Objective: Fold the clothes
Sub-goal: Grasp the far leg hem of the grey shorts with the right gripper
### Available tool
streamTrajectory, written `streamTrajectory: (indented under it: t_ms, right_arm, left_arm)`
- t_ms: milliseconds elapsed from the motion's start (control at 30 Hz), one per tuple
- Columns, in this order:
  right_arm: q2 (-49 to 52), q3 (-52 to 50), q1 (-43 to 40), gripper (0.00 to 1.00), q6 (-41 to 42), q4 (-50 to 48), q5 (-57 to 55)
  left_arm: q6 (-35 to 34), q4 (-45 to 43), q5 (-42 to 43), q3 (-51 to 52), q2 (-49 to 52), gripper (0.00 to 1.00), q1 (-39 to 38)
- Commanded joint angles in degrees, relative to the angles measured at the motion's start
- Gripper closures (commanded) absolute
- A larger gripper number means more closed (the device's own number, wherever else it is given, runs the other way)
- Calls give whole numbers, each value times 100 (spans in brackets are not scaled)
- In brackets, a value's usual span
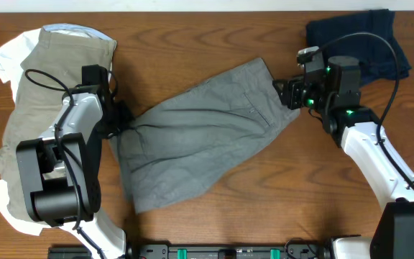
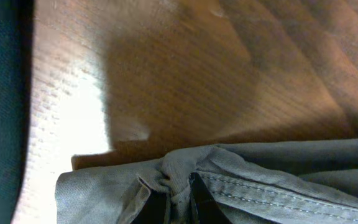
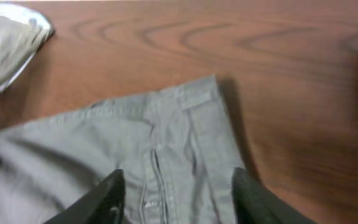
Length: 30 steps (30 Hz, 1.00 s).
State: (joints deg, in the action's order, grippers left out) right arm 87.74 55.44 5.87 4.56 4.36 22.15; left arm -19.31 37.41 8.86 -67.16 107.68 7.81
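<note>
1 grey shorts (image 1: 200, 137), 1 khaki shorts (image 1: 49, 79)

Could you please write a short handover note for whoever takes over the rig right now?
Left gripper: shut on one end of the grey shorts, fabric bunched in it.
Right gripper: open, hovering above the shorts' opposite end, not yet closed.
Grey shorts lie spread diagonally mid-table, unfolded. Khaki shorts rest on a white piece at the left; a navy piece sits far right.
Done: no fold shows on the grey shorts.
Left: probably close the right gripper, then fold.
</note>
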Motion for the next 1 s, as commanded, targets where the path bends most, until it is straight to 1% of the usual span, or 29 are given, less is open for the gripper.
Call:
streamTrajectory:
  t_ms: [0,33,133,267,300,433,633,767,967]
  right_arm:
    - [2,109,63,49,168,-166,-413]
    - [2,109,63,49,166,-238,-468]
    - [42,109,70,45,164,-553,-614]
    - [326,109,94,36,201,-1185,-651]
    - [433,114,107,35,251,-1329,-651]
    - [1117,179,133,32,568,-1928,-647]
    - [2282,640,173,20,748,-2496,-509]
    - [3042,1174,254,17,881,-2682,-114]
    - [3897,1952,374,16,1029,-2684,68]
  left_arm:
    - [66,275,-13,-46,-256,94,20]
    - [133,363,-11,-46,-350,94,20]
    - [212,573,-11,-46,-675,94,20]
    - [210,601,-9,-46,-1058,94,9]
    - [208,597,-9,-46,-1123,94,9]
    - [210,592,-9,-46,-1222,94,9]
    - [212,682,83,-46,-1222,94,-7]
    - [214,708,116,-46,-1222,94,-144]
    - [214,601,101,-46,-1222,94,-376]
